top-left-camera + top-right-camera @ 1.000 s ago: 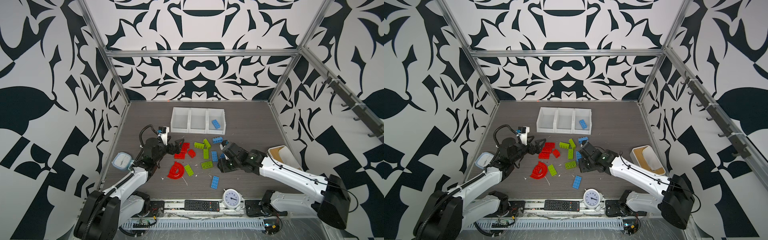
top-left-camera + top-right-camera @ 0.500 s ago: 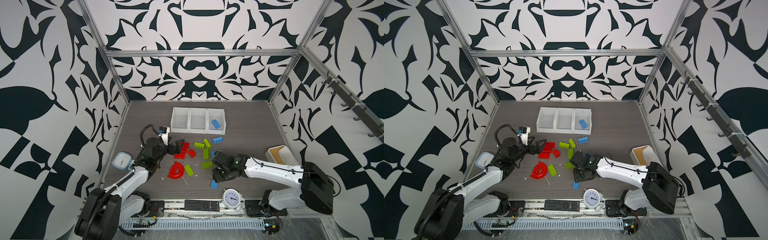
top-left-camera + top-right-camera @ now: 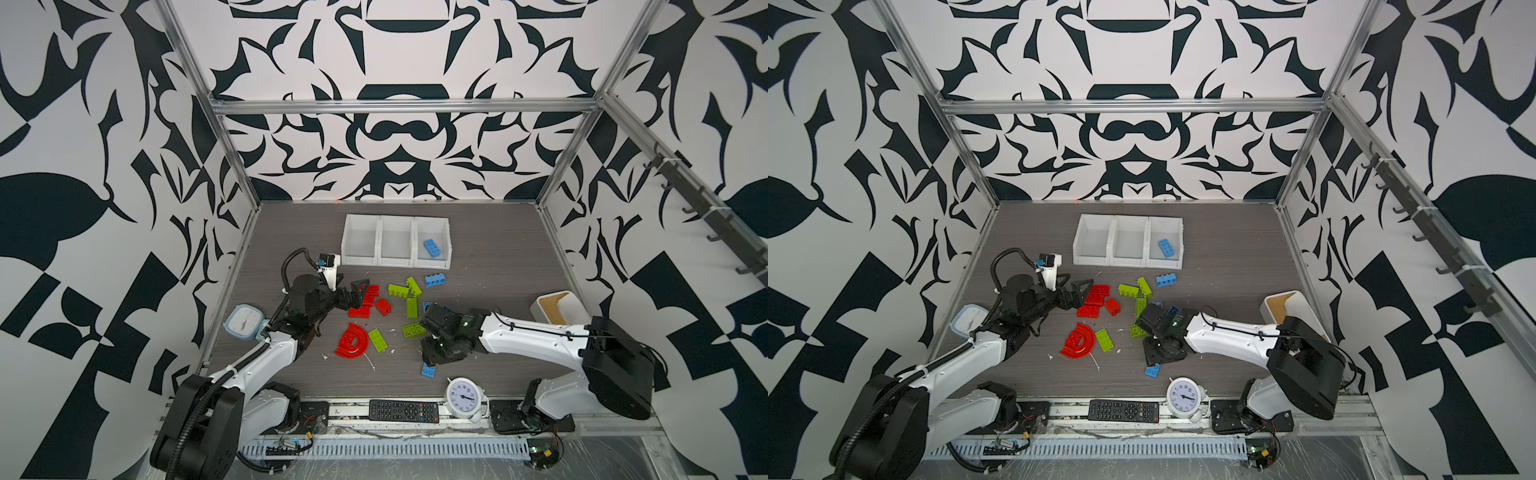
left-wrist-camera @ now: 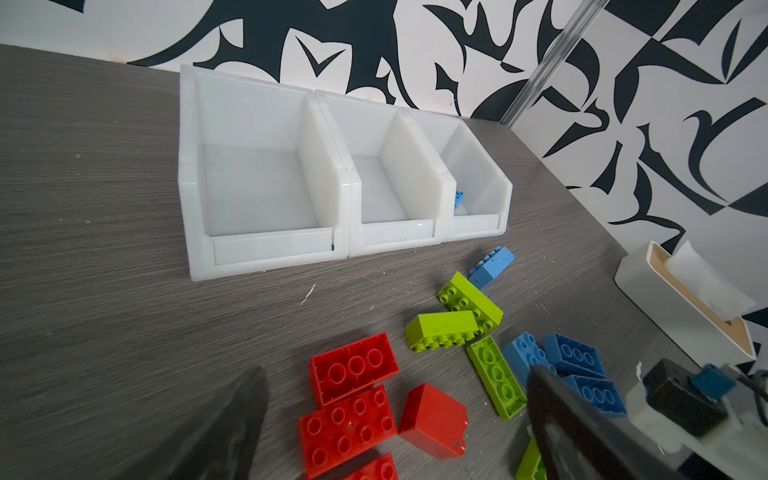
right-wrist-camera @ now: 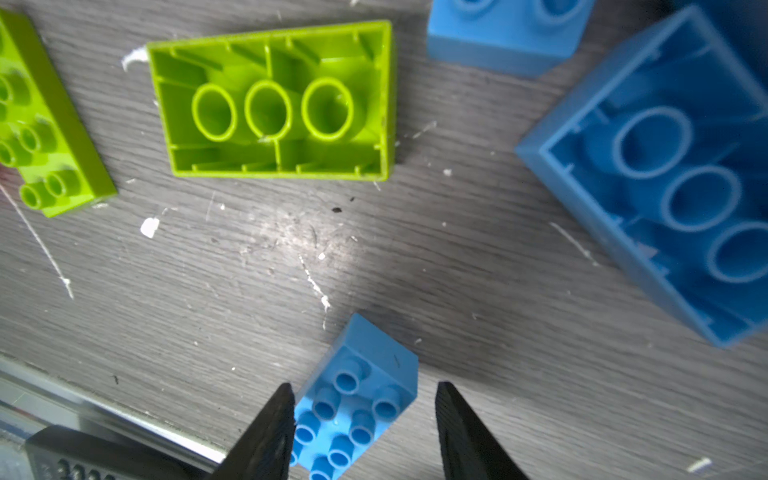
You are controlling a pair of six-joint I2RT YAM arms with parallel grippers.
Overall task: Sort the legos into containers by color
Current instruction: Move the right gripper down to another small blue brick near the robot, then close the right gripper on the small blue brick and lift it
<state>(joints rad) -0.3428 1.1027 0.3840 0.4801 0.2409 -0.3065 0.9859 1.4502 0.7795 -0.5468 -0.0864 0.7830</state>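
Both tools stand open: left tool [image 3: 358,296] wide by red legos [image 4: 353,368], right tool [image 5: 363,390] straddling blue lego [image 5: 353,419].

Most legos [image 3: 411,306] lie before the containers [image 3: 395,262], one inside.

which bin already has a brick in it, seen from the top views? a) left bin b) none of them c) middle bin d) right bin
d: in a top view a blue brick lies inside the right bin, while the left bin and middle bin hold nothing.
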